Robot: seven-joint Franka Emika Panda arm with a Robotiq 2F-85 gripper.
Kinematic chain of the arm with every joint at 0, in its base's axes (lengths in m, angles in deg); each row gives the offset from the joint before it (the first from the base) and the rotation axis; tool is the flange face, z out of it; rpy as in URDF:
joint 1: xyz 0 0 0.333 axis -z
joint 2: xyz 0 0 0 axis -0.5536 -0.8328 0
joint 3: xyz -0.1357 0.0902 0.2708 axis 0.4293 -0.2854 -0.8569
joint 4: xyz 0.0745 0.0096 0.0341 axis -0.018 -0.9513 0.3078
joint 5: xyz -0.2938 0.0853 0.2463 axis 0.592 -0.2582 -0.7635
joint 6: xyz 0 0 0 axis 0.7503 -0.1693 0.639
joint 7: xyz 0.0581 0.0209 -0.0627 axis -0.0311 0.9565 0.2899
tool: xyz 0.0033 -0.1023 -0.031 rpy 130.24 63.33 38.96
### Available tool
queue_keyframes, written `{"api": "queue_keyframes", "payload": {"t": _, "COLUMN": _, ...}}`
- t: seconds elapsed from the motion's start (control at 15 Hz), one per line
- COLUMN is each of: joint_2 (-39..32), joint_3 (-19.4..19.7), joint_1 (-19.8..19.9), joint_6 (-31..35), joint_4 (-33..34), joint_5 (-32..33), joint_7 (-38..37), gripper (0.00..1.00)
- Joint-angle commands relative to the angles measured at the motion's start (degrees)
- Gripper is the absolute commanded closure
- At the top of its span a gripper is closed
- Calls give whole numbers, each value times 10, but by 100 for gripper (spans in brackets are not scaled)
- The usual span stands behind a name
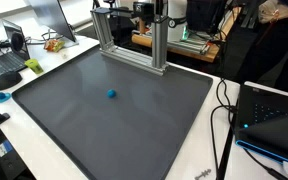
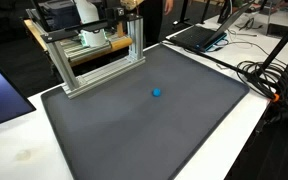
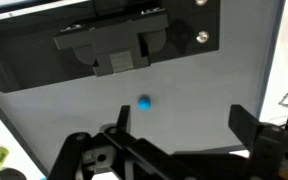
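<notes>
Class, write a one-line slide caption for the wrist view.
Open gripper hovers over the grey mat, a small blue ball lying just ahead of its fingers.

Ball (image 1: 111, 95) on the mat (image 1: 84, 135), well before the frame (image 1: 160, 45)

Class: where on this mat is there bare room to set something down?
Bare: the grey mat all round the blue ball, widest toward its near edge. Crowded: the aluminium frame along the far edge, and cables beside the laptop off the mat.

Exterior views angled down over mat (image 1: 74, 125), wrist view closer, ball (image 3: 144, 102) shared
</notes>
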Motion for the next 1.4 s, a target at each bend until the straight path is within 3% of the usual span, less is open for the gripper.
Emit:
{"api": "queue_keyframes", "payload": {"t": 0.0, "joint_2": 0, "joint_3": -3, "joint_1": 3, "joint_6": -2, "joint_4": 1, "joint_5": -2, "joint_7": 2, "gripper": 0}}
{"api": "queue_keyframes", "payload": {"t": 0.33, "joint_2": 3, "joint_3": -5, "joint_1": 6, "joint_6": -5, "joint_4": 0, "joint_5": 9, "joint_7": 7, "gripper": 0}}
{"api": "queue_keyframes", "payload": {"t": 0.53, "joint_2": 17, "joint_3": -7, "joint_1": 13, "joint_6": -12, "joint_4": -8, "joint_5": 51, "joint_7": 30, "gripper": 0}}
{"api": "queue_keyframes", "payload": {"t": 0.93, "joint_2": 36, "joint_3": 14, "joint_1": 1, "joint_6": -43, "joint_4": -25, "joint_5": 66, "joint_7": 105, "gripper": 0}}
{"api": "queue_keyframes", "payload": {"t": 1.33, "joint_2": 46, "joint_3": 13, "joint_1": 18, "joint_6": -44, "joint_4": -55, "joint_5": 84, "joint_7": 93, "gripper": 0}}
